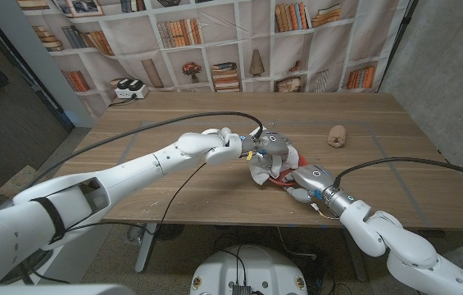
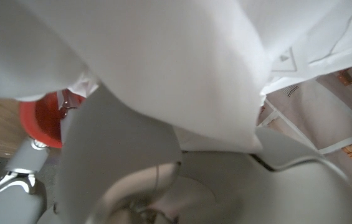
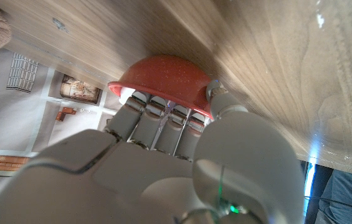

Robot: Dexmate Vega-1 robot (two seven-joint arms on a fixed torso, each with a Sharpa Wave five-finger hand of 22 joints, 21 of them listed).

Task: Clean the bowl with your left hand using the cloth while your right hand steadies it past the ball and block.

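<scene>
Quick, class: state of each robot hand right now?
Left hand: holding the white cloth.
Right hand: gripping the red bowl by its rim.

1. Your left arm reaches in from the near left and stretches across the table toward its middle, wrist roughly level.
2. Your left hand (image 1: 270, 147) sits at the middle of the table, fingers closed around the white cloth (image 1: 262, 170), which hangs beneath it.
3. Your right arm comes in from the near right corner, forearm angled up and left toward the middle.
4. Your right hand (image 1: 310, 179) is low at the table, just near and right of the left hand; its fingers (image 3: 157, 121) curl over the rim of the red bowl (image 3: 166, 74), thumb against its outer wall.
</scene>
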